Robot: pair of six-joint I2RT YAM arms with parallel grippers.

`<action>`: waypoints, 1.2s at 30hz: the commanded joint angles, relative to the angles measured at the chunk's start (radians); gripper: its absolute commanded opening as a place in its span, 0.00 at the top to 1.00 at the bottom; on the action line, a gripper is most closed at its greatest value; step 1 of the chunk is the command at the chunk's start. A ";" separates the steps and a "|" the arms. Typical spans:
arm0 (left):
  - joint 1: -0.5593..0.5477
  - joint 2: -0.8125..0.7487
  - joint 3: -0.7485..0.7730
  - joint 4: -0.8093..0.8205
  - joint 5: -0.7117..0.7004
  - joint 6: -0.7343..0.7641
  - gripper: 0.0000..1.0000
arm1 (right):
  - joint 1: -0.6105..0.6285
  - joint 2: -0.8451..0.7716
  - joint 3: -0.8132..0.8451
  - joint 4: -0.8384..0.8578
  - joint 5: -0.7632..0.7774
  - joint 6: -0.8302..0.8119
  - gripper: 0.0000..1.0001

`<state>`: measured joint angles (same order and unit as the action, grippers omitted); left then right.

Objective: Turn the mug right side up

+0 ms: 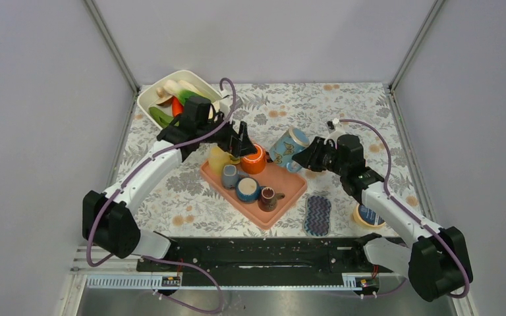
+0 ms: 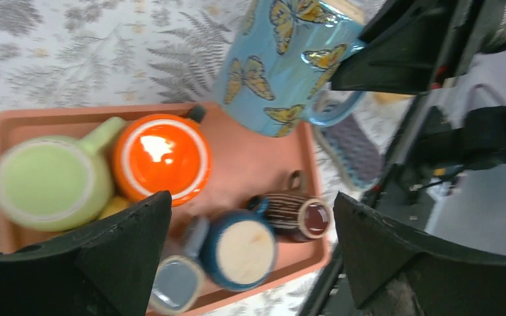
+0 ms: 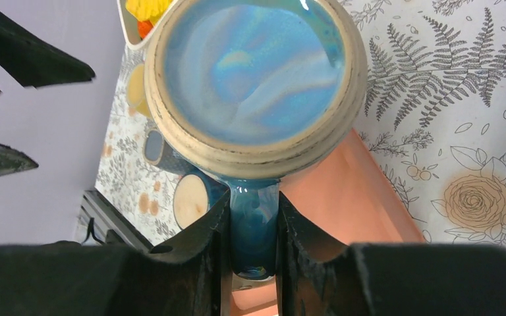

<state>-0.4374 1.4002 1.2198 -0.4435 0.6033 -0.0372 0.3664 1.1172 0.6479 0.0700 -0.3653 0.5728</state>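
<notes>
**Thin handle pinch could let the mug swing**

My right claw (image 3: 253,210) is nearly closed, pinching only the handle (image 3: 253,247) of the blue butterfly mug (image 3: 250,72). The mug hangs tilted at the tray's far right corner, not yet upright. I judge so narrow a hold may let the heavy body swivel or slip as I rotate it. Below it, the rim of the tray (image 2: 250,164) could catch its edge, and the brown striped cup (image 2: 296,214) at the tray's near right could get knocked. Farther, over the tray's far end, my left claw (image 1: 240,139) gapes wide and empty above the orange mug (image 2: 163,155); swinging that way risks a clash
</notes>
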 commanded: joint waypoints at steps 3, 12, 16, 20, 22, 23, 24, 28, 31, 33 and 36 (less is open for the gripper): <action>-0.003 -0.057 -0.112 0.379 0.196 -0.490 0.04 | -0.001 -0.127 0.004 0.283 0.060 0.140 1.00; -0.003 -0.057 -0.190 0.702 0.215 -0.849 0.09 | 0.020 -0.163 0.009 0.442 0.057 0.297 1.00; -0.004 -0.046 -0.183 0.766 0.219 -0.904 0.15 | 0.045 -0.158 0.029 0.473 0.046 0.318 1.00; -0.016 -0.034 -0.193 0.798 0.214 -0.943 0.16 | 0.059 -0.147 0.033 0.519 0.036 0.347 1.00; -0.022 -0.032 -0.197 0.796 0.216 -0.946 0.16 | 0.063 -0.147 0.030 0.539 0.040 0.364 1.00; -0.023 -0.035 -0.196 0.781 0.207 -0.939 0.16 | 0.065 -0.150 0.026 0.551 0.043 0.369 1.00; -0.025 -0.037 -0.198 0.777 0.202 -0.936 0.16 | 0.065 -0.151 0.023 0.561 0.047 0.376 1.00; -0.031 -0.037 -0.189 0.784 0.206 -0.950 0.16 | 0.075 -0.142 0.023 0.598 0.049 0.398 1.00; -0.036 -0.038 -0.179 0.826 0.214 -0.987 0.17 | 0.092 -0.125 0.021 0.625 0.053 0.417 1.00; -0.038 -0.033 -0.156 0.828 0.216 -0.993 0.18 | 0.108 -0.114 0.022 0.641 0.063 0.422 1.00; -0.039 -0.021 -0.126 0.837 0.227 -1.007 0.26 | 0.139 -0.073 0.029 0.692 0.067 0.446 1.00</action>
<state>-0.4706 1.3769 1.0298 0.3161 0.7948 -1.0122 0.4679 1.0271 0.6163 0.5114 -0.3210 0.9733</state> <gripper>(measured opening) 0.771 0.313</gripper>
